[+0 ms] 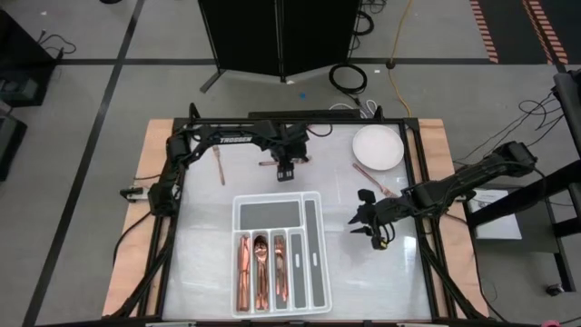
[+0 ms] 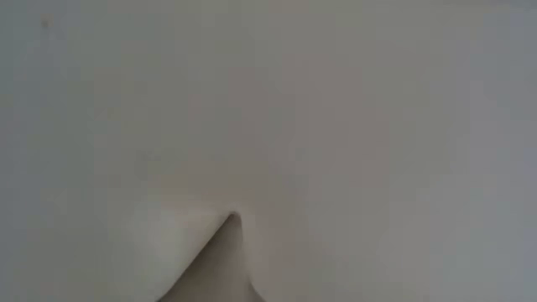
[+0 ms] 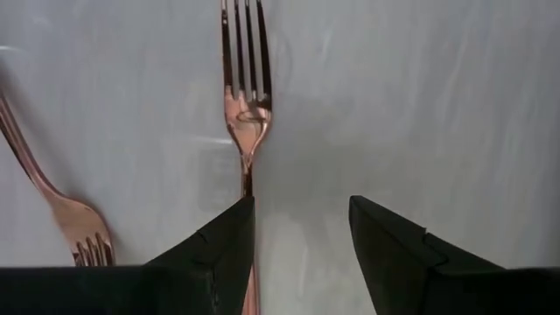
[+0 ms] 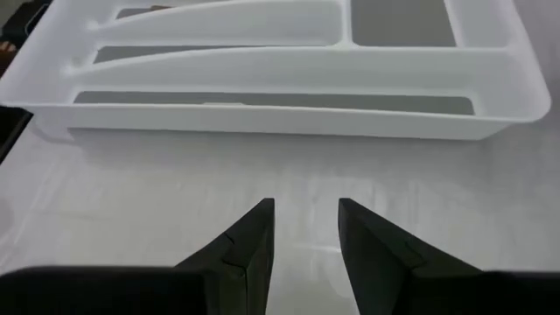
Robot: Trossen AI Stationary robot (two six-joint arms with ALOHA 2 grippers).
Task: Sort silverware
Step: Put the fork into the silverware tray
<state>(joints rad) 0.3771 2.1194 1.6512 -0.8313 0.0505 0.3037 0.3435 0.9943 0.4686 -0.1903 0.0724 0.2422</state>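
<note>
Beside the open, empty left hand (image 3: 297, 236), a shiny copper fork (image 3: 246, 87) lies flat.

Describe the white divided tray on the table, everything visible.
The tray is white, plastic-looking and rectangular with rounded corners, lying flat mid-table. It has a wide cross slot at the far end, several long narrow slots and one side slot. Three left slots hold copper silverware; the others look empty. The right gripper hovers beside it, open, not touching.
</note>
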